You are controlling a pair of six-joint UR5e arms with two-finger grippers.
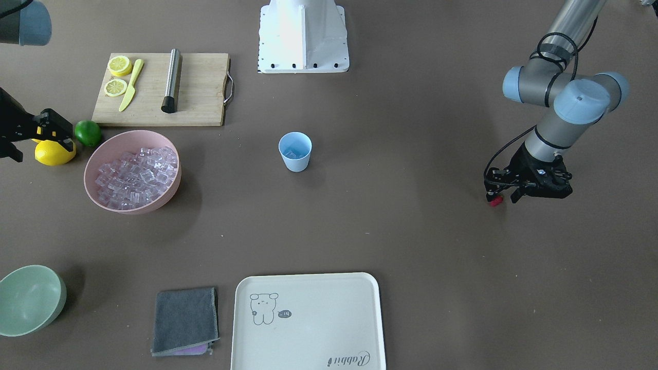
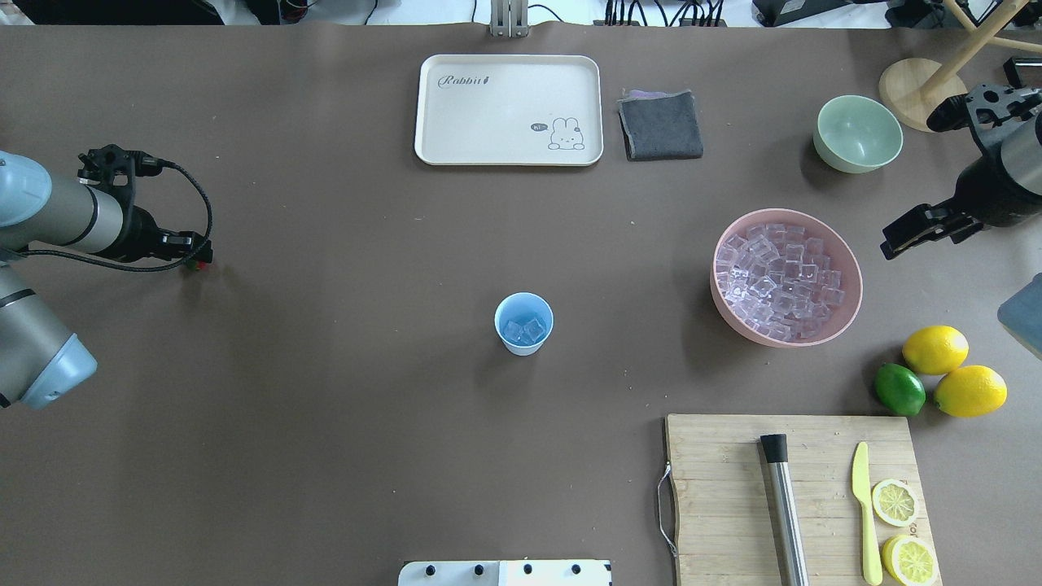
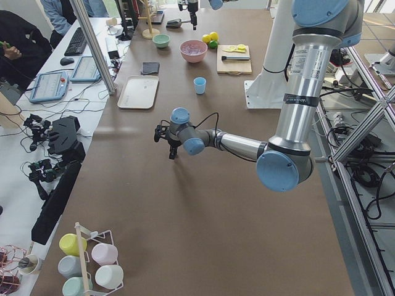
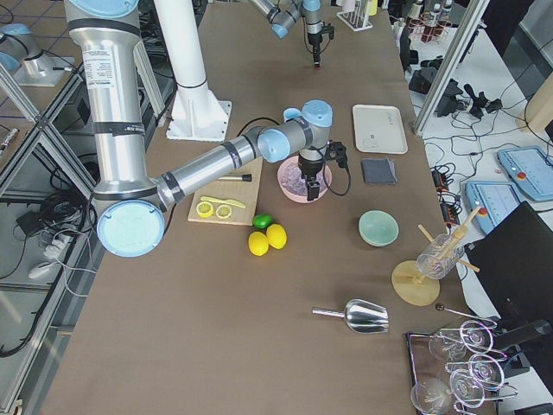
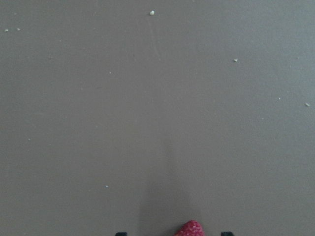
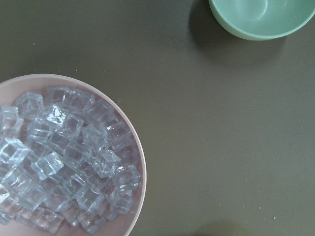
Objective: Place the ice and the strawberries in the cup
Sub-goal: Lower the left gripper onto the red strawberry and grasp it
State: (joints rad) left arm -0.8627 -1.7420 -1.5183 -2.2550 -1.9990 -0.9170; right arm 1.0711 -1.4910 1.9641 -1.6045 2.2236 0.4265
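Observation:
The pale blue cup [image 2: 523, 323] stands upright at mid-table with two ice cubes [image 2: 525, 330] in it; it also shows in the front view [image 1: 295, 151]. Many more clear cubes fill the pink bowl [image 2: 847, 313], seen close in the right wrist view [image 6: 64, 157]. My left gripper [image 1: 499, 199] is far to the cup's left, low over bare table, closing on the red strawberry [image 1: 495, 201]. The strawberry's tip shows in the left wrist view [image 5: 190, 229]. My right gripper [image 2: 924, 230] hangs beside the pink bowl's outer side and looks open and empty.
A cream tray [image 2: 509, 155], a grey cloth [image 2: 660, 124] and a pale green bowl [image 2: 858, 133] line the far side. Two lemons [image 2: 934, 348], a lime [image 2: 899, 388] and a cutting board [image 2: 733, 496] with a metal rod, a knife and lemon halves lie near right.

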